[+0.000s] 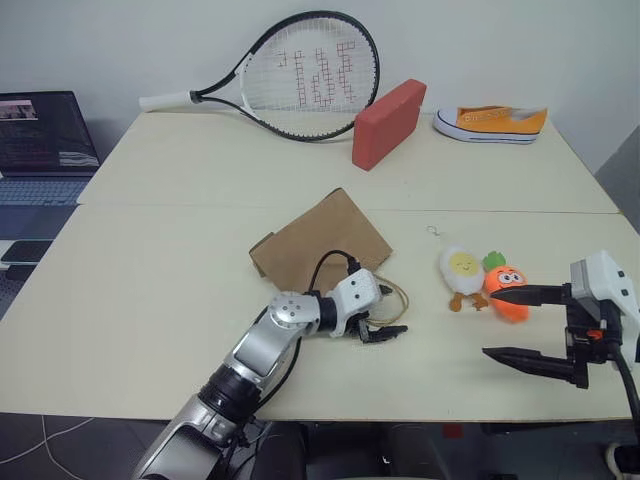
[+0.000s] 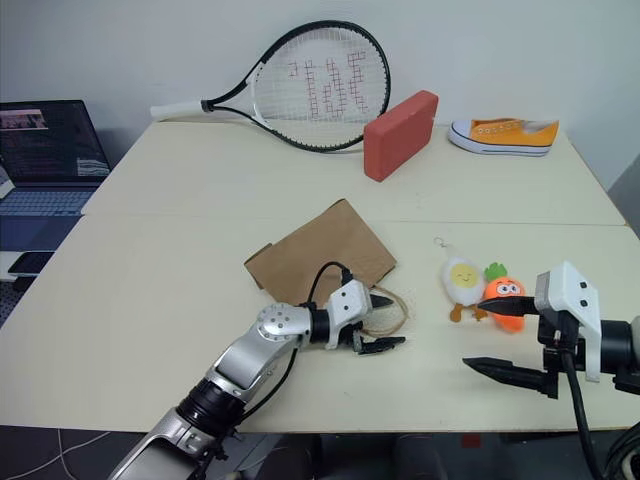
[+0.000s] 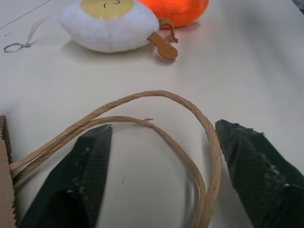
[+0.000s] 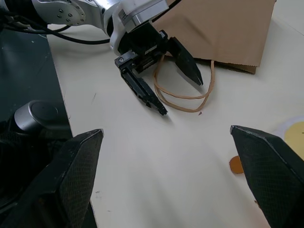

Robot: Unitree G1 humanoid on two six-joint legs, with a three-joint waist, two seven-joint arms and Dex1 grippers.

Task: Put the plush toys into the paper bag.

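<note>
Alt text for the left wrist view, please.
The left pincer, fingers apart, straddles the paper bag's two twisted-paper loop handles lying on the table. Beyond them lie the white egg plush and the orange carrot plush.

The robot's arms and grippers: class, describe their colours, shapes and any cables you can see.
The left arm is silver-grey metal with rounded joints, a black ribbed section lower down and a white wrist housing. A black cable loops over that wrist. Both the left gripper and the right gripper have two black, tapered, pointed fingers; the right has a white housing.

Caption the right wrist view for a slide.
Left gripper, fingers spread across the flat paper bag's loop handles, seen between the open right gripper's fingers.
</note>
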